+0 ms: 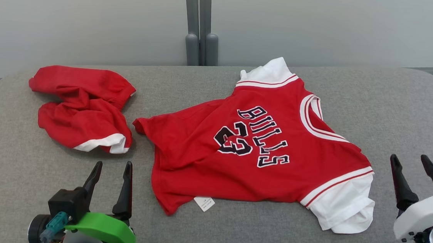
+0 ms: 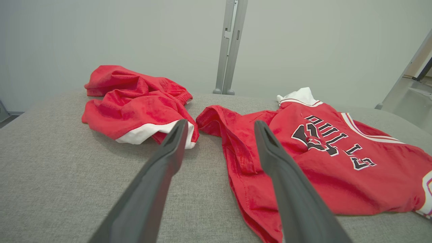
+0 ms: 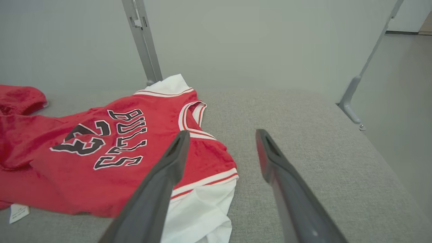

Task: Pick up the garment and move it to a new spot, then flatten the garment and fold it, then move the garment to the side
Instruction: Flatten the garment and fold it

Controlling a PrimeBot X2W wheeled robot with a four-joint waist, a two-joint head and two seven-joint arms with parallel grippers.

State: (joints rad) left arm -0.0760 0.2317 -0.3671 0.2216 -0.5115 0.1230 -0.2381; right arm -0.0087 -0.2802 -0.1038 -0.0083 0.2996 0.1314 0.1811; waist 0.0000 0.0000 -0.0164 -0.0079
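1. The red Bulls 23 jersey (image 1: 260, 156) lies rumpled, print up, in the middle of the grey padded surface (image 1: 395, 104). Its hem points left and its collar points far right.
2. Your right gripper (image 1: 409, 156) sits at the near right with its fingers spread and nothing between them. It is just right of the jersey's near white sleeve and not touching it.
3. Your left gripper (image 1: 114, 164) sits at the near left, also spread and empty, just left of the jersey's hem corner.
4. The red shorts (image 1: 82, 109) with white trim lie bunched at the far left, apart from the jersey.
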